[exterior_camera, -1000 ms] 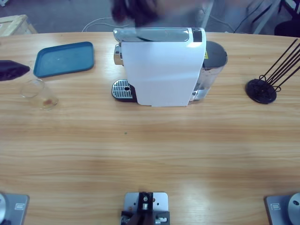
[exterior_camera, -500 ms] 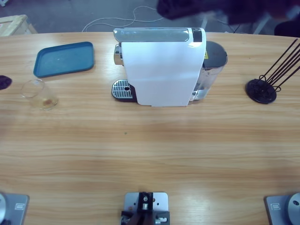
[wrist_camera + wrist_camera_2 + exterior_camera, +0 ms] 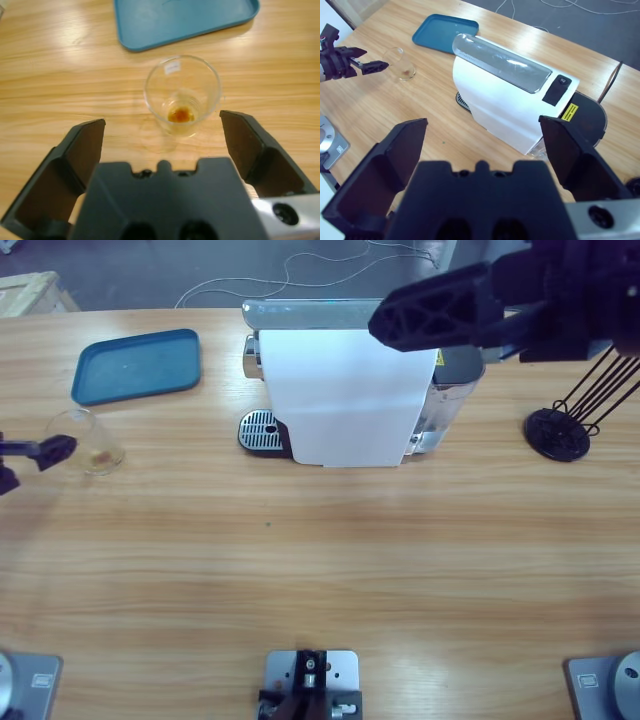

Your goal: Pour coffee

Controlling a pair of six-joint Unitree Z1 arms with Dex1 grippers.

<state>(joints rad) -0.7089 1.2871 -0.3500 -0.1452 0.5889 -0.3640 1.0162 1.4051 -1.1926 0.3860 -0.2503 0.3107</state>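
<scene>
round clear glass [image 3: 182, 95], brown coffee [image 3: 180, 115] dregs

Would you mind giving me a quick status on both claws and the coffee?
Left claw open, just short of the glass. Right claw open, high above the coffee machine. Coffee: a trace in the glass bottom. Nothing between left claw and glass.

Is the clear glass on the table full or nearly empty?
Nearly empty: the glass stands upright with only a small brown coffee spot at its bottom.
</scene>
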